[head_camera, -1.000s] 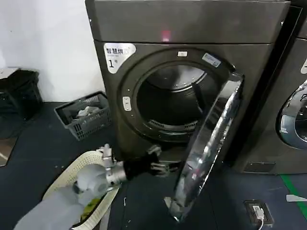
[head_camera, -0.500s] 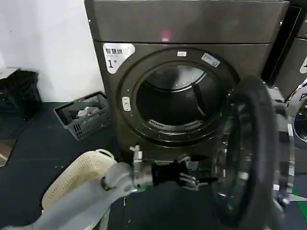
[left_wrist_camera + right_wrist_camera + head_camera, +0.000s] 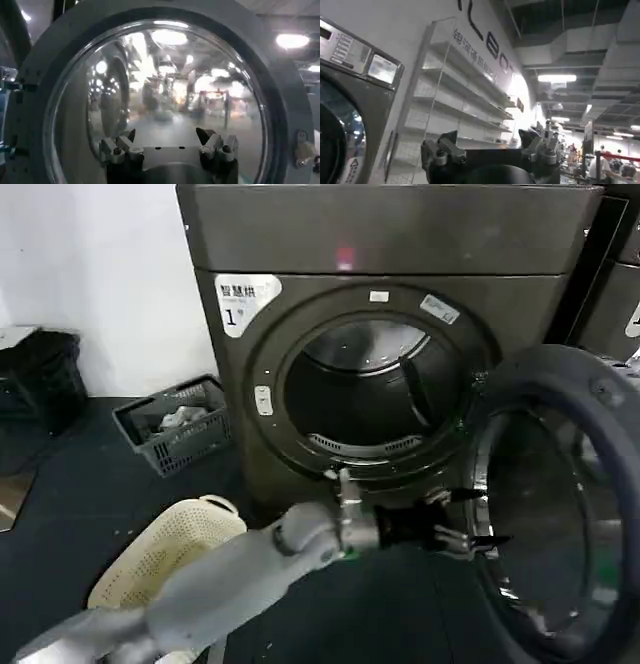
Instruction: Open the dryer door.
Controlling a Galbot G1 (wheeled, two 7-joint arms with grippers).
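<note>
Reaching at the door [image 3: 560, 504] beside the dryer [image 3: 380, 334], the left end effector [image 3: 470, 536] is spread wide, holding nothing — overpushing might strain the hinge.

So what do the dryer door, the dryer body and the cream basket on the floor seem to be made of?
Dryer door: matte grey inner frame, probably plastic, around glossy tinted glass mirroring ceiling lights.
Dryer: dark grey-brown sheet metal, by its dull brushed sheen.
Cream basket: likely moulded plastic, given its perforated walls.
The left gripper is open against the door.
</note>
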